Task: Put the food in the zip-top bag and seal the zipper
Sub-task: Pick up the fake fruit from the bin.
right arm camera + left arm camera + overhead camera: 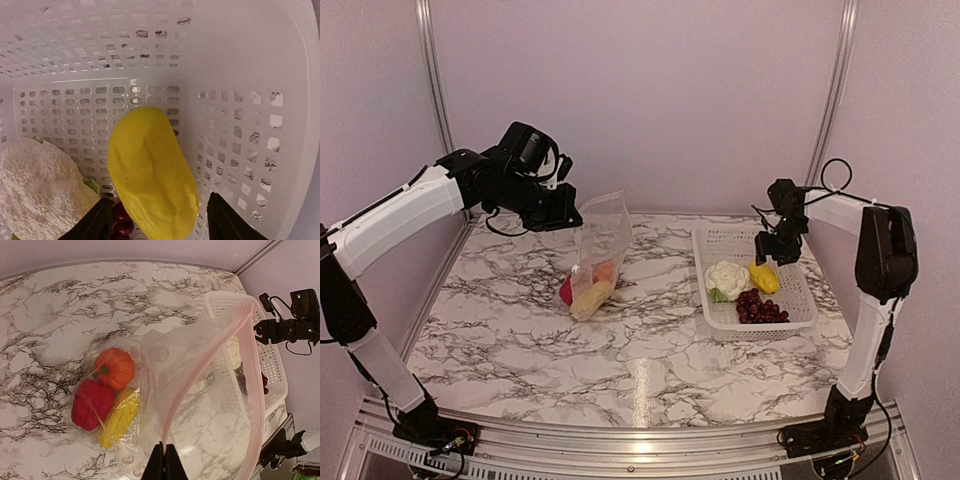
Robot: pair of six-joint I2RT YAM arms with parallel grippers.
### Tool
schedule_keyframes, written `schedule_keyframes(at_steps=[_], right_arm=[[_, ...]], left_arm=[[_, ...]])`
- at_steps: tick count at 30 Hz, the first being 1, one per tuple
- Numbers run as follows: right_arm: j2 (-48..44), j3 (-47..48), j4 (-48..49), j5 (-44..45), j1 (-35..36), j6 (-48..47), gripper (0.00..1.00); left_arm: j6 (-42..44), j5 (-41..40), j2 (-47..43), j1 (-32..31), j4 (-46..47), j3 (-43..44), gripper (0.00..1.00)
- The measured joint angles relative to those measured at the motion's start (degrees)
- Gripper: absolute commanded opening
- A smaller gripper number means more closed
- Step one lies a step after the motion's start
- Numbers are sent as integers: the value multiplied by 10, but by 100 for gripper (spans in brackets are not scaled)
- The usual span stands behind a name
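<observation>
The yellow piece [150, 175] lay in the white basket [240, 100] by the right edge of the bench [520, 340], straight under the open right tool [159, 220], lengthwise between its fingers [96, 222]. The left tool [164, 466] pinched the zip-top bag [200, 370] by its rim.

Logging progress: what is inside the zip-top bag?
Through the clear zip-top bag show a red pepper, an orange fruit and a yellow piece. Anything beneath them is hidden.

Clear zip-top bag [600, 235] hangs upright, mouth open, pinkish zipper [255, 390] unsealed, w/ red pepper [92, 404], orange fruit [116, 368] & yellow piece [119, 417] in its btm; cauliflower [726, 277], 2nd yellow piece [765, 277] & grape bunch [760, 308] lie in white basket [800, 315], well apart to the right.
</observation>
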Motion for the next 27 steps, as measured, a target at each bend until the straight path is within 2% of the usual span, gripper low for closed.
schedule_keyframes(at_steps=[27], right_arm=[[41,-19,19,-34,3,-4,67]], left_arm=[[-1,3,0,0,1,-5,0]])
